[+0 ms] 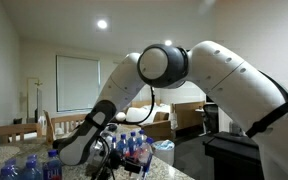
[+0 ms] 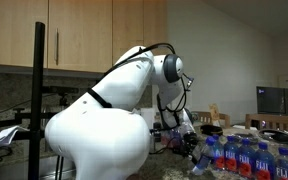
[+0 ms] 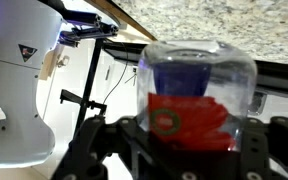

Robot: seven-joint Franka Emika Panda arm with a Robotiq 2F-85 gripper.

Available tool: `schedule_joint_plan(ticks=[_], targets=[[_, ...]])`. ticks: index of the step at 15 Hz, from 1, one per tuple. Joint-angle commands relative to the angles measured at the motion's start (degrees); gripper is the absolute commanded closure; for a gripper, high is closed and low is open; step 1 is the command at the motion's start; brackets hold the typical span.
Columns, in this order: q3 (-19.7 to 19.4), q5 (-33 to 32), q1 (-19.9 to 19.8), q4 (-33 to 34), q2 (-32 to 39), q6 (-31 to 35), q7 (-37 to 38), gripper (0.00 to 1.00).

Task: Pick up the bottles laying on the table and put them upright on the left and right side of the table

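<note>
In the wrist view, which stands upside down, my gripper (image 3: 189, 138) is shut on a clear bottle (image 3: 196, 105) with a red label band; the blue back of its label shows through the plastic. The speckled table (image 3: 214, 25) fills the top of that view. In both exterior views the arm bends down over the table, with the gripper (image 1: 106, 152) (image 2: 181, 138) low beside a group of upright bottles (image 1: 134, 148) (image 2: 242, 155). More blue-capped bottles (image 1: 29, 166) stand at the lower left in an exterior view. The held bottle is hard to make out in the exterior views.
A black stand (image 1: 234, 152) sits beside the arm. A black pole with a clamp (image 2: 37, 80) rises in front of wooden cabinets (image 2: 74, 35). The robot's white base (image 3: 14, 80) and another black stand (image 3: 84, 95) show in the wrist view.
</note>
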Motion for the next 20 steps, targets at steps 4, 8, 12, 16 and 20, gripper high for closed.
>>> schedule_joint_plan(ticks=[4,8,12,16,20], targets=[[-1.26,0.96,0.00,5.10,2.76,-3.96,2.98,0.47],[-1.39,1.05,0.01,6.62,3.83,-5.23,3.30,0.18],[-1.31,1.11,0.07,8.11,4.79,-6.81,2.94,0.18],[-1.15,1.20,0.19,9.50,5.44,-8.08,2.62,0.58],[-1.06,1.13,0.38,10.61,5.88,-8.33,2.40,0.75]])
